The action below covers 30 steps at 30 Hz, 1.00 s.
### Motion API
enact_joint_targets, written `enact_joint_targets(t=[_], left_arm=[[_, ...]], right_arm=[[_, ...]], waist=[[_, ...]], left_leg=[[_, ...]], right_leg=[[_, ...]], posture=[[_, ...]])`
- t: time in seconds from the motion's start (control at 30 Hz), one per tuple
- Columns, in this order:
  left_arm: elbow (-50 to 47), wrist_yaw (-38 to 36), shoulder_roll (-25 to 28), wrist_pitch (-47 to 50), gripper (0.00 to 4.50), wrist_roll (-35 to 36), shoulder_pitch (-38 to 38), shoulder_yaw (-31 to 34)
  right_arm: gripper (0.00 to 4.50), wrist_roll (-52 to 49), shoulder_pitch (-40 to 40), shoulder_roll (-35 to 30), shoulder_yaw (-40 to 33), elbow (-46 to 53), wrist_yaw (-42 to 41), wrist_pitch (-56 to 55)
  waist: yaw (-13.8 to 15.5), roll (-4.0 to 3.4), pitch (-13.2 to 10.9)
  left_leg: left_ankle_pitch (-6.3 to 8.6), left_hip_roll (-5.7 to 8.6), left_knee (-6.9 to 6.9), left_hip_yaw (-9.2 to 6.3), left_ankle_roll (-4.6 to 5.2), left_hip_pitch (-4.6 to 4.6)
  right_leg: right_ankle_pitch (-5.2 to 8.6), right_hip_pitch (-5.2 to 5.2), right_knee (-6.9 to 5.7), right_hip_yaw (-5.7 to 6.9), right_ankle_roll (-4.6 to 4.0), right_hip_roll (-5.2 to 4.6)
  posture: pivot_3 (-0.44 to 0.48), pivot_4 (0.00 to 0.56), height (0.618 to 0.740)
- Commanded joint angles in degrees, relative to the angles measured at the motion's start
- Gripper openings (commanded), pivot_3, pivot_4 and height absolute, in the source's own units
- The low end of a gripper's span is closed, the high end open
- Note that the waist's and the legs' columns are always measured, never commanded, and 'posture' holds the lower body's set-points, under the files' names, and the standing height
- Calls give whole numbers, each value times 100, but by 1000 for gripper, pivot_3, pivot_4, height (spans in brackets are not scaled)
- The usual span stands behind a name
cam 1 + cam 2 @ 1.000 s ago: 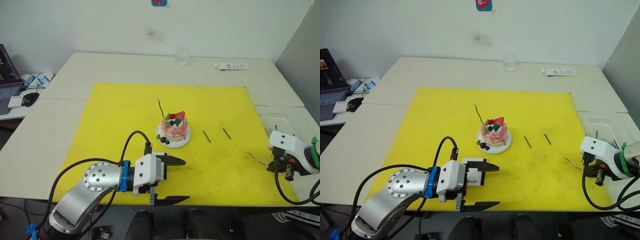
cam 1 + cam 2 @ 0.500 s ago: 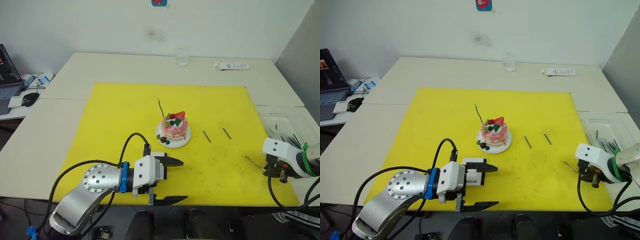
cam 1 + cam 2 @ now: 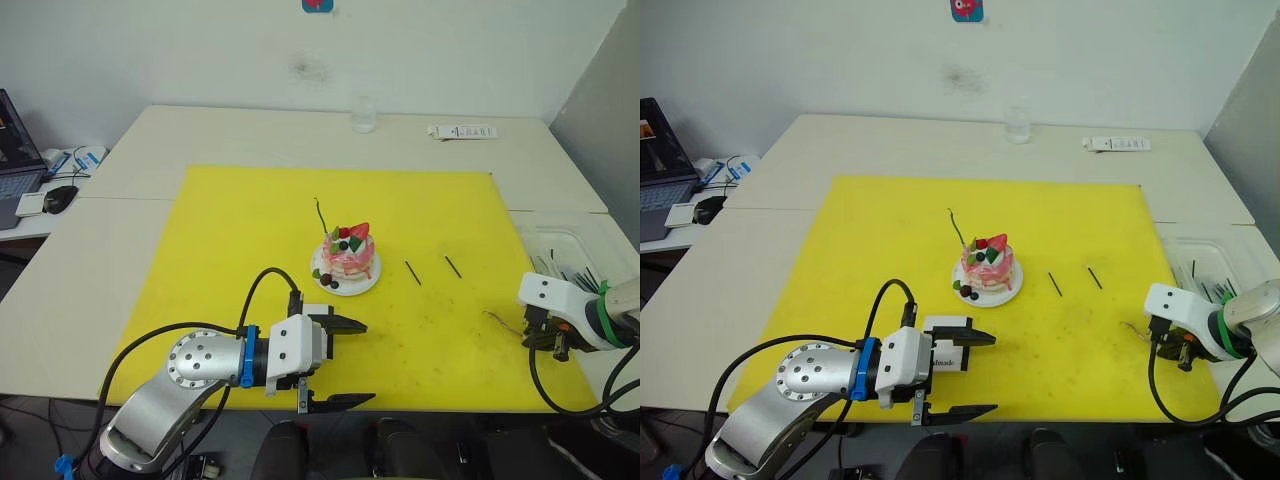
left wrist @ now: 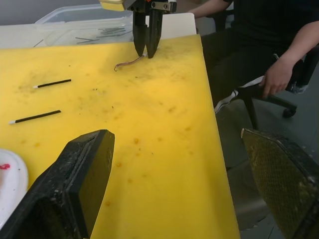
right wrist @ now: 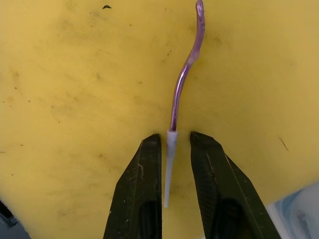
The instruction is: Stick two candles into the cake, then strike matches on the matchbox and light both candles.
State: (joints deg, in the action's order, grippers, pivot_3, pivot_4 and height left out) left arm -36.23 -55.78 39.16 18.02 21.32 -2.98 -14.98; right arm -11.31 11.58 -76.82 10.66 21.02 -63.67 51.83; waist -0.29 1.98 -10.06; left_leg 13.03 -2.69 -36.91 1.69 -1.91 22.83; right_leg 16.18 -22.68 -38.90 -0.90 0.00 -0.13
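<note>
Right wrist view shows the right gripper (image 5: 169,149) lowered onto the yellow mat (image 5: 75,74), its jaws parted only narrowly and straddling the pale butt end of a loose candle (image 5: 183,82), which lies flat on the mat; a sliver of gap shows on each side, so the jaws have no hold on it. From the head camera, this candle sits near the mat's right front corner. The cake (image 3: 348,256) stands on its white plate around the middle of the mat, with another candle (image 3: 320,213) already planted upright at its back left. Two black matches (image 3: 413,273) lie side by side on the mat to the right of the cake, apart from it. The left gripper (image 3: 338,361) hangs over the mat's front edge, jaws spread wide and empty, with the white matchbox (image 3: 952,357) just beside its upper finger. A clear tray (image 3: 570,252) rests on the desk past the mat's right edge.
</note>
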Motion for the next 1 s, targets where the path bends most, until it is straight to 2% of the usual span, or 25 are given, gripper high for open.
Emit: enact_joint_targets(t=[0.03, 0.17, 0.27, 0.37, 0.47, 0.53, 0.6, 0.7, 0.77, 0.87, 1.0], left_arm=[[-66, -28, -11, -154, 4500, -29, 0, -14], [-19, -52, 36, -237, 4500, -36, 74, 48], [-16, 1, 67, -230, 4500, 61, 182, 227], [-166, 234, 18, 24, 4500, 416, 351, 636], [-273, 518, -11, 376, 4500, 811, 400, 1085], [-306, 637, 9, 521, 4500, 973, 371, 1332], [-363, 807, 13, 660, 4500, 1128, 352, 1614], [-325, 1204, -128, 1020, 4500, 1566, 182, 1998], [-225, 1541, -235, 1297, 4500, 1898, -97, 2252], [-87, 1649, -150, 1555, 4500, 2170, -410, 2449], [-1, 1717, -70, 1831, 4500, 2439, -630, 2555]], right_arm=[[30, 33, 74, 45, -12, 3, -3, 30], [30, -133, 159, 57, -228, 10, -51, 163], [30, -497, 317, 93, -660, 66, -122, 400], [30, -1215, 642, 569, -1387, 300, -81, 704], [30, -1683, 982, 1449, -1868, 594, 420, 864], [30, -1961, 1155, 2284, -2126, 751, 884, 724], [30, -2081, 1226, 3504, -2204, 896, 1548, 88], [30, -1757, 1252, 4794, -1916, 854, 2272, -900], [30, -1442, 1241, 5400, -1543, 631, 2579, -1496], [30, -1041, 1152, 6133, -1164, 93, 2912, -2579], [30, -740, 1000, 6459, -911, -462, 2904, -3449]], waist=[[0, 0, 0], [-2, 0, 0], [-7, -1, 0], [-14, 0, -2], [-15, 5, -4], [-11, 13, -1], [-16, 17, -1], [-25, 10, -4], [2, 9, -5], [-10, 31, 6], [-46, 21, 1]], left_leg=[[0, 0, 0, 0, 0, 0], [0, 0, 0, 0, 0, 0], [0, -2, 1, 1, 0, 0], [0, -3, 1, 1, 0, 1], [0, -7, 1, -6, 0, 0], [0, -6, 0, -14, 0, 2], [0, -7, -2, -12, 0, 3], [0, -5, 3, -7, 0, 6], [0, -5, 2, -8, -1, 11], [0, -1, -5, -5, -1, 13], [-1, 0, -1, -2, 0, 6]], right_leg=[[0, 0, 0, 0, 0, 0], [0, 0, 0, 0, 0, 0], [0, -2, 0, -1, 0, 0], [0, -5, -5, -1, 0, 1], [0, -3, -8, 4, 0, 6], [0, -1, -7, 10, 0, 8], [0, 0, -7, 8, 1, 10], [-2, -5, -7, 1, 3, 11], [-2, -8, -7, 3, 4, 11], [-8, -7, -5, -2, 26, 7], [-11, -7, -10, -3, 23, 12]], posture=[[0, 150, 740], [0, 150, 740], [0, 150, 740], [0, 150, 740], [0, 150, 740], [0, 150, 740], [0, 150, 740], [0, 150, 740], [0, 150, 740], [0, 150, 740], [0, 150, 740]])
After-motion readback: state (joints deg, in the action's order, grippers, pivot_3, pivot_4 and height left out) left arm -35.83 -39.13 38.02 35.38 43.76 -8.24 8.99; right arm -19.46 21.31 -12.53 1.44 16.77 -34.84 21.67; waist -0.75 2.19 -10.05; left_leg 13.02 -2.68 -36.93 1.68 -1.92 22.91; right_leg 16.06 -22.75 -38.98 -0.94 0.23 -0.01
